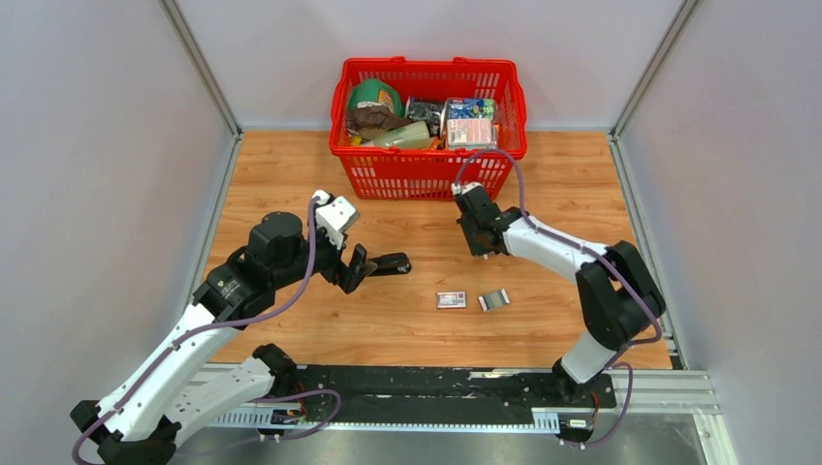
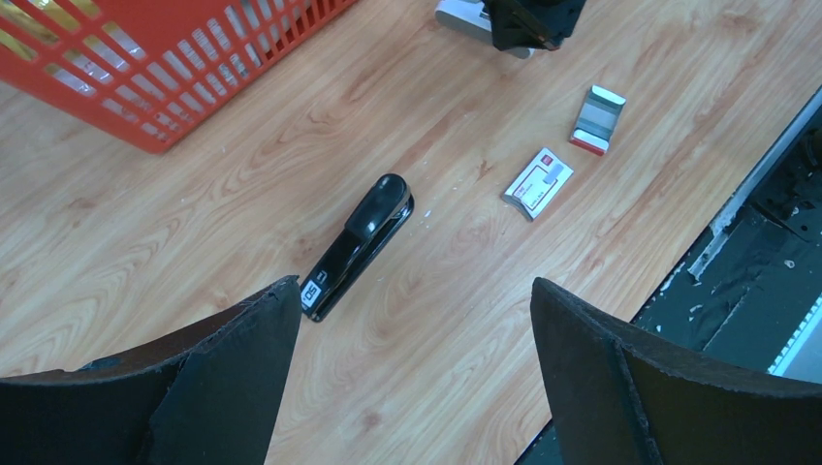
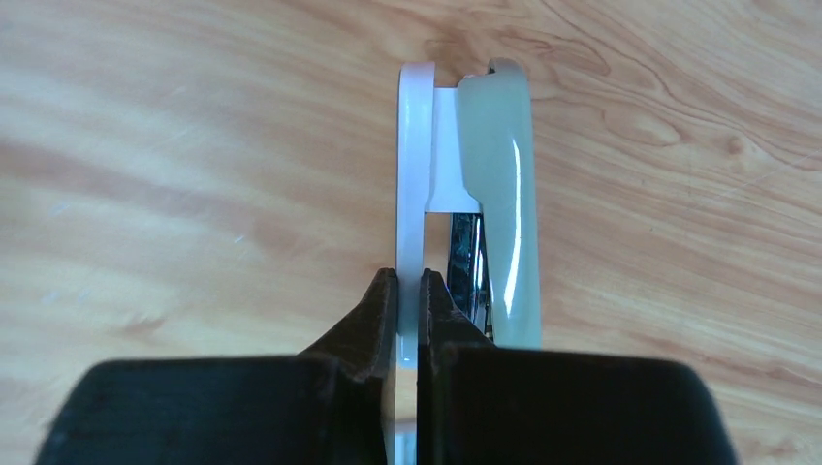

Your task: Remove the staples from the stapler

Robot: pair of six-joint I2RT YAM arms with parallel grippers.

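My right fingers (image 3: 388, 291) are pinched tight on the thin white base plate (image 3: 415, 145) of a pale stapler (image 3: 499, 194), green on top with metal showing inside. It lies on its side on the counter (image 2: 194, 203), in the centre of the right wrist view. My left fingers (image 1: 355, 269) stand wide and hold nothing. They hover over the black stapler (image 2: 363, 242), which lies closed on a diagonal in the middle of the left wrist view, below the red basket (image 1: 426, 176). Toward the upper right of that view sit a small printed box (image 2: 538, 182) and a short grey strip (image 2: 596, 116) with a red end (staples, I would guess). The plate is glossy and I only have its edge, so my right hold should stay firm and square, and any lift should go straight up without twisting. For the black stapler, I would turn my left wrist to cross its narrow width, settle low around the middle of its body, then close.
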